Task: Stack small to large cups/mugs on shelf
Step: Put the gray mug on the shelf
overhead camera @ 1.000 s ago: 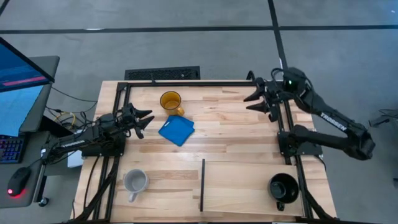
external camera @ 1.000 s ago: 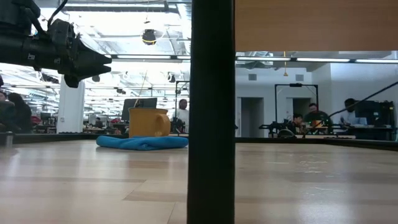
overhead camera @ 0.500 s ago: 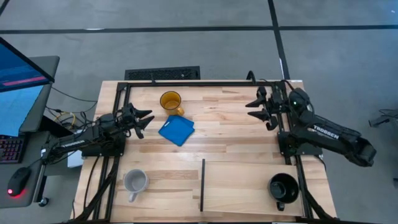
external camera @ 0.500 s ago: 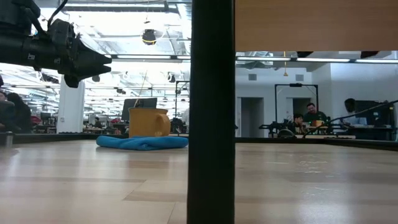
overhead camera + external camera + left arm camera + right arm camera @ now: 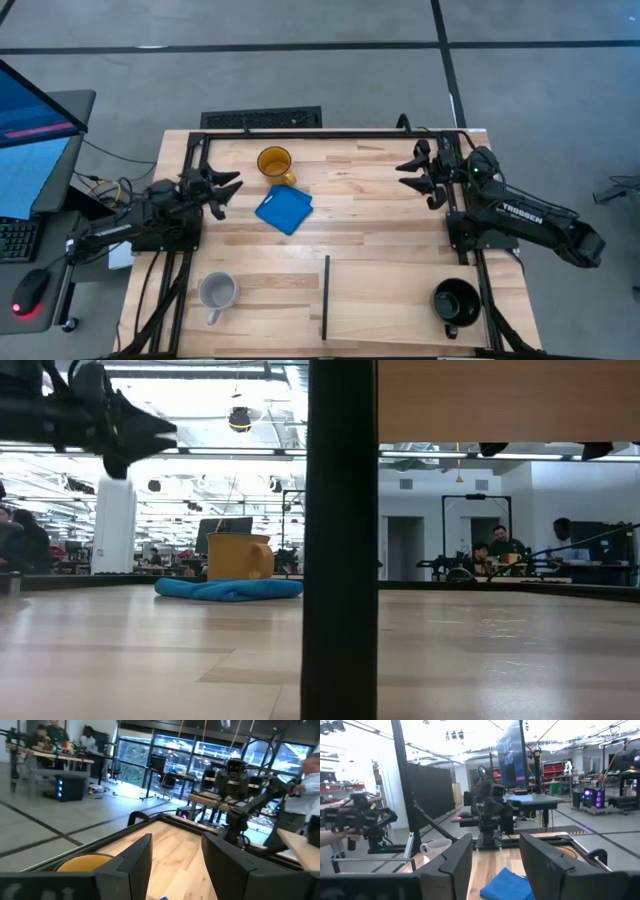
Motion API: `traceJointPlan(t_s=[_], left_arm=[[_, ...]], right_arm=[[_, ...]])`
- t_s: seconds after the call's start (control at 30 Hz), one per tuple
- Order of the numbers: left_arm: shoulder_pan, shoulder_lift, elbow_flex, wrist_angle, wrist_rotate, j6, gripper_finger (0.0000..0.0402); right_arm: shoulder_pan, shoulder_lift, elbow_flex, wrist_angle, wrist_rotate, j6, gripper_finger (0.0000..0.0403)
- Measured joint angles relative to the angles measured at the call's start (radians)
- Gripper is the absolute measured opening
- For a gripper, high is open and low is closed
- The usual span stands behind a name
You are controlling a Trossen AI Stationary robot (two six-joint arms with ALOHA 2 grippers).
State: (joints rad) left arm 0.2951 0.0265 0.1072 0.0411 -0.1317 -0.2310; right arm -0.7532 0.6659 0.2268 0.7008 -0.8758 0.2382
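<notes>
open-plan workshop behind a butcher-block table (image 5: 380,200). "trossen" is printed on the right arm. right gripper (image 5: 407,167) at 2 o'clock, parted, empty, lower and more tucked in than a second ago. left gripper (image 5: 229,185) at 9 o'clock, parted, empty, pulled back slightly. amber mug (image 5: 274,163) at 11, beside blue cloth (image 5: 284,209); grey-white mug (image 5: 217,293) at 7; black mug (image 5: 455,301) at 5. divider strip (image 5: 340,540) hides much of the low view.

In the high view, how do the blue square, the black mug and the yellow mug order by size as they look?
1. Blue square, the largest.
2. Black mug.
3. Yellow mug.
The order of the two mugs is unsure.
</notes>
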Motion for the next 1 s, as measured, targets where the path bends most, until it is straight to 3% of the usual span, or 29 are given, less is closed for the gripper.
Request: traceJointPlan(t_s=[0.23,0.37,0.47,0.67,1.0], left_arm=[[-0.006,0.001,0.175,-0.191,0.066,0.043,0.0148],[-0.019,0.028,0.26,-0.256,0.129,-0.015,0.0133],[-0.031,0.081,0.303,-0.256,0.203,-0.022,0.0124],[-0.05,0.23,0.386,-0.324,0.259,0.018,0.0115],[-0.091,0.431,0.586,-0.668,0.278,0.035,0.0114]], right_arm=[[0.0,0.0,0.0,-0.001,0.044,0.0,0.0187],[0.0,0.0,0.0,-0.001,0.044,0.0,0.0187],[0.0,0.001,0.0,-0.001,0.053,0.0,0.0185],[0.0,0.001,0.0,-0.001,0.074,0.0,0.0186],[0.0,0.001,0.0,-0.001,0.074,0.001,0.0185]])
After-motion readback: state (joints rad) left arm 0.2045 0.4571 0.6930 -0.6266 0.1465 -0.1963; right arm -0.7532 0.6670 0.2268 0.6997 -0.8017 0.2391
